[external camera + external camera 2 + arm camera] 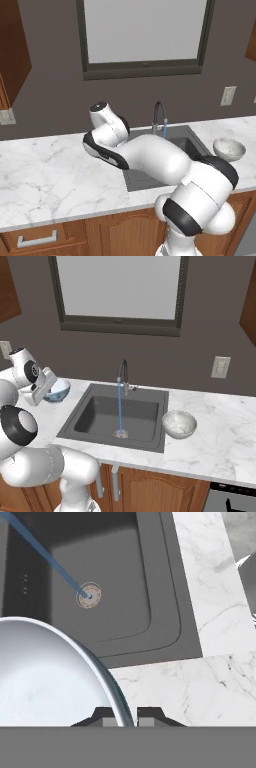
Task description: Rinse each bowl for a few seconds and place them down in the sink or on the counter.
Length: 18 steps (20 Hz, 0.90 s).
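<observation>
Gripping the rim of the light blue bowl [45, 672], the end effector [127, 716] has its two dark fingertips [106, 716] closed on either side of the bowl's thin wall, as the hand view shows. The bowl's white interior faces that camera and takes up the lower left of the view.

In the right base view the end effector [44, 387] holds the same blue bowl [57, 390] above the table [215, 431], to the left of the sink [100, 416]. Whether the bowl touches the marble there cannot be told.

The sink is a dark grey recessed basin with a round metal drain [89, 596] at its floor. A gooseneck faucet [121, 373] stands at the back edge of the basin, and a thin blue stream of water [119, 406] falls from it straight onto the drain. The held bowl is beside the stream, not under it.

The second bowl, speckled grey-white [179, 424], sits upright on the table just beside the right edge of the sink; it appears in the left base view [229, 148] at the same spot. It is well apart from the end effector.

The table is white marble with grey veins over brown wooden cabinets [100, 232]. A window [117, 288] is set in the dark wall behind the sink, and a wall outlet [220, 367] is mounted to the right.
</observation>
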Available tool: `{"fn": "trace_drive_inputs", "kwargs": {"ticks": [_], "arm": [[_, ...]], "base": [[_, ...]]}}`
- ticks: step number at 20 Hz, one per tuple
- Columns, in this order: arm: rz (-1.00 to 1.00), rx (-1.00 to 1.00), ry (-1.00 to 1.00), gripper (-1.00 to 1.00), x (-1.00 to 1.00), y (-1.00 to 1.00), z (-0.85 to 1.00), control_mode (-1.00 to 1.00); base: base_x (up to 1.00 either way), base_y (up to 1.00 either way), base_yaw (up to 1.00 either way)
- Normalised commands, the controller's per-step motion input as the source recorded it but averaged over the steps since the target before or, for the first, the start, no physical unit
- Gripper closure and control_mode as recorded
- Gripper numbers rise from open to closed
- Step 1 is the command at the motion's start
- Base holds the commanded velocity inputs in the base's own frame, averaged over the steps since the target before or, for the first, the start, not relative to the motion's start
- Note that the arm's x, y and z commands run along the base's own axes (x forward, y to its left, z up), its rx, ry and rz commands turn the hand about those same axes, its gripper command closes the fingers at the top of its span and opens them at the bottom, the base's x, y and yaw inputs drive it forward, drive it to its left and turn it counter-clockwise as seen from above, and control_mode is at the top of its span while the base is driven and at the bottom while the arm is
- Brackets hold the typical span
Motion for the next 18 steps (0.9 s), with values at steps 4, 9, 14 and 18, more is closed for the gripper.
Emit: {"fn": "trace_drive_inputs", "kwargs": {"ticks": [4,9,14,18], "arm": [[0.00,0.00,0.01,1.00,0.03,0.20,-0.19,-1.00],[0.00,0.00,0.01,1.00,0.00,0.18,-0.21,-1.00],[0.00,0.00,0.01,1.00,0.00,0.13,-0.21,-1.00],[0.00,0.00,0.00,1.00,0.00,0.08,-0.20,-1.00]], "base": [[0.00,0.00,0.00],[0.00,0.00,0.00],[0.00,0.00,0.00],[0.00,0.00,0.00]]}}
